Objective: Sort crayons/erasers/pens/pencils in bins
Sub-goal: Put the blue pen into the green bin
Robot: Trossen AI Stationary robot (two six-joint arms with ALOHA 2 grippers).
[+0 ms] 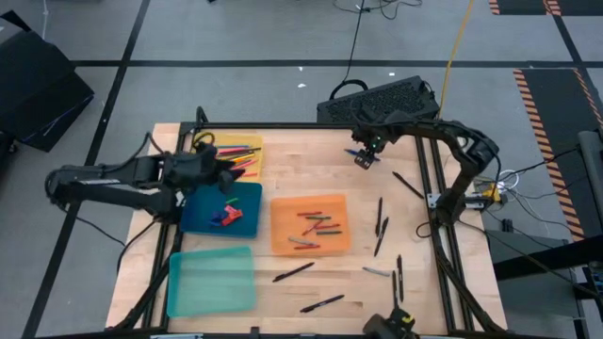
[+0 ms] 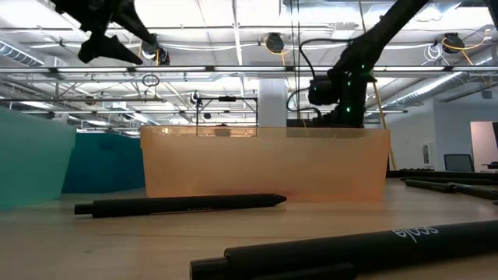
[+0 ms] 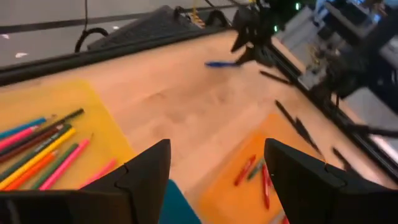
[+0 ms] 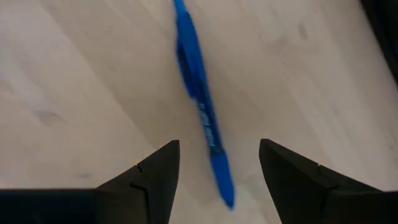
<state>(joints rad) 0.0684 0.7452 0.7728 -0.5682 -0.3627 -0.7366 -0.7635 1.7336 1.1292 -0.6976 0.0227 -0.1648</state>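
Blue pen (image 4: 200, 111) is lying on the wood table (image 1: 292, 160) under the right gripper (image 4: 217, 163), fingers spread, nothing held. Left gripper (image 3: 214, 167) is hovering spread near the yellow bin (image 1: 247, 162); grey floor beyond.

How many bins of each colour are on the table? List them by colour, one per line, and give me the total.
Yellow bin: 1
Dark blue bin: 1
Orange bin: 1
Teal bin: 1
Total: 4
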